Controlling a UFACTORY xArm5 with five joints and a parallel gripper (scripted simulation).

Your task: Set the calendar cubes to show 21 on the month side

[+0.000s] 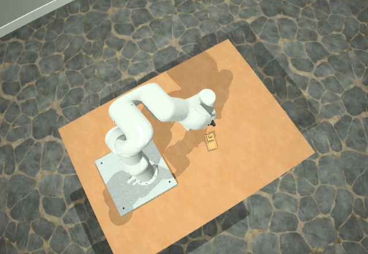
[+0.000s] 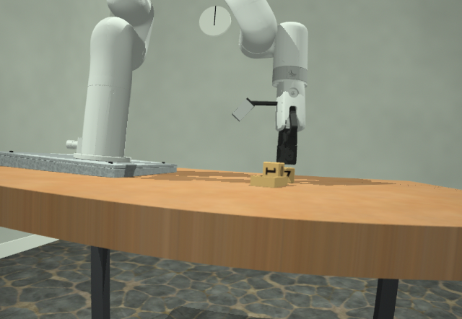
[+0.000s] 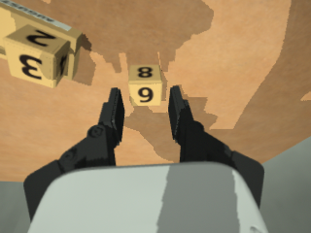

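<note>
Currently, one cube [image 3: 36, 58] sits in the tray [image 3: 29, 16] at far left; the second cube [image 3: 145, 85] stands on the worktop [image 3: 233, 58], apart. The pincer [image 3: 145, 109] hangs half-open and empty, straddling that cube. Risk: an off-centre descent lets one finger [image 3: 115, 114] strike and topple it.

— Where are the cubes?
— One cube [image 3: 145, 85] stands on the table [image 3: 233, 73], just ahead of my fingers, between them. The other cube [image 3: 36, 58] sits in the tray [image 3: 29, 16], to the left.
</note>
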